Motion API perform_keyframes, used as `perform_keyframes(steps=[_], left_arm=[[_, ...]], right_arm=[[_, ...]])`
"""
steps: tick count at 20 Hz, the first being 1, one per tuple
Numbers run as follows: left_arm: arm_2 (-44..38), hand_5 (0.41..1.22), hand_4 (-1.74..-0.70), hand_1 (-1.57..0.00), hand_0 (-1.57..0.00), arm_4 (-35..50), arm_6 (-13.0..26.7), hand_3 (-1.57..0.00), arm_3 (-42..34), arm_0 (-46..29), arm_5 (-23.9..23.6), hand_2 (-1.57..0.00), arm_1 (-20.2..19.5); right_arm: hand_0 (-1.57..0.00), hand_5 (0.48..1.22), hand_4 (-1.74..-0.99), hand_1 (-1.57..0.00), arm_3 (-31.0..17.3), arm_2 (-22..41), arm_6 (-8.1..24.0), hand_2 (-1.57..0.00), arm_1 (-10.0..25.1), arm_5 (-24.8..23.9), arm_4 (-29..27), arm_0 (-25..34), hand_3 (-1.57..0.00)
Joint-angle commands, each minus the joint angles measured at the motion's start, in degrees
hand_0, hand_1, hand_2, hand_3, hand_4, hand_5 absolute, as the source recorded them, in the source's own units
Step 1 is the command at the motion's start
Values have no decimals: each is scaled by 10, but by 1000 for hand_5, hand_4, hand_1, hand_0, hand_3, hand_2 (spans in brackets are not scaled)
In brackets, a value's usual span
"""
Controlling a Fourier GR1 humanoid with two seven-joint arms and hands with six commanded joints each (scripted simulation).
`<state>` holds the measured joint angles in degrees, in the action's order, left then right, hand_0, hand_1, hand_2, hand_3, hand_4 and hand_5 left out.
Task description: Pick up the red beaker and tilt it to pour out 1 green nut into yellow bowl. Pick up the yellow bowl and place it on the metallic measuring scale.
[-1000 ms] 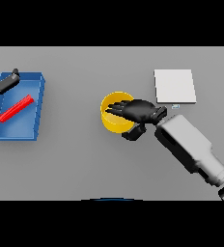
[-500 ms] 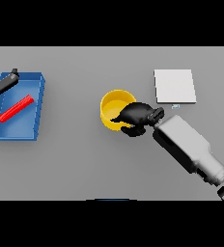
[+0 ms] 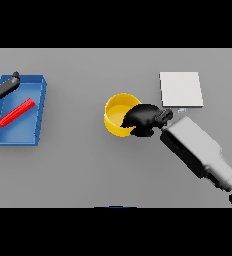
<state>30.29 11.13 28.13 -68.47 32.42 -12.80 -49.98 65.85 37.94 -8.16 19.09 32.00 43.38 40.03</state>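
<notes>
Now the yellow bowl sits mid-desk, right hand curled over its right rim. Prob. light, stiff, bit slippery; rim pinch seems best. Left hand idle at left edge, fingers straight.

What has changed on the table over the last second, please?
The right hand has stayed at the yellow bowl's right rim and curled round it. The bowl, scale, blue tray, red beaker and left hand stayed put.

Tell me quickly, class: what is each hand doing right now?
Left hand: open, holding nothing, at the blue tray's far corner.
Right hand: shut on the yellow bowl's rim.
</notes>
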Motion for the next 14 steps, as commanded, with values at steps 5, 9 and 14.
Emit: perform_keyframes(steps=[5, 9, 14], left_arm=[[4, 723, -799, 1, 1, -3, 2, 1, -18, -6, -2, 1, -8], [3, 720, -799, 1, 1, -1, 5, 1, -14, -3, 1, 1, -7], [1, 723, -805, 1, 1, -3, 5, 1, -4, 5, 2, 1, -3]], right_arm=[[-1547, 1215, -1732, -1545, 58, -20, 17, -1490, 29, 33, -27, 6, -1329], [-1561, 1219, -1726, -1561, 109, -42, 56, -1538, 58, 63, -42, 21, -1335], [-1568, 1219, -1720, -1568, 155, -66, 69, -1560, 100, 79, -62, 3, -1248]])
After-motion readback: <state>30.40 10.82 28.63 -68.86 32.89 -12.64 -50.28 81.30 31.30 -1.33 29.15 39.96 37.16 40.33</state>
